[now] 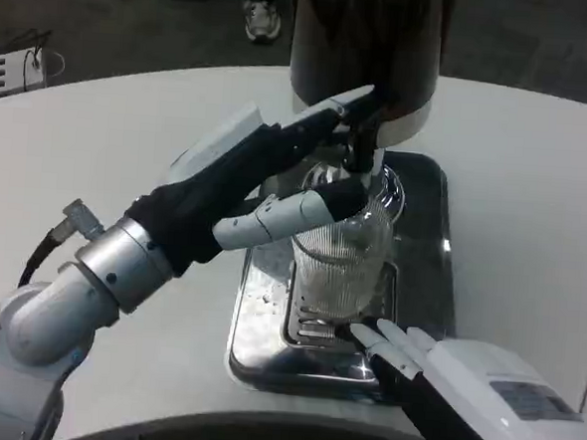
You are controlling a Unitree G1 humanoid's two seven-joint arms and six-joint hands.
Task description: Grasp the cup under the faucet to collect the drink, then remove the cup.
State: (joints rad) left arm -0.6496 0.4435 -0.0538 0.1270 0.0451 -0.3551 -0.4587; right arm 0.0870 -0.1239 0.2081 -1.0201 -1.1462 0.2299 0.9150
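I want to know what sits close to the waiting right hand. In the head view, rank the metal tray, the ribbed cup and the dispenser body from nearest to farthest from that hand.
From the right hand:
1. Metal tray: its front rim lies right at the fingertips.
2. Ribbed cup: standing on the tray just beyond, with the left hand around it.
3. Dispenser body: at the back of the table, above the cup.

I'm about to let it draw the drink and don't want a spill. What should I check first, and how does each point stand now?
1. Cup upright on the steel tray: ok.
2. Cup under the faucet of the dispenser: looks ok, though the left hand hides part of it.
3. Left hand at the faucet, one of its fingers across the cup's rim: cannot tell whether it presses the tap or grips the cup.
4. Right hand steadying the cup: not ok; it lies at the tray's near edge, apart from the cup.
5. Liquid level in the cup: cannot tell.
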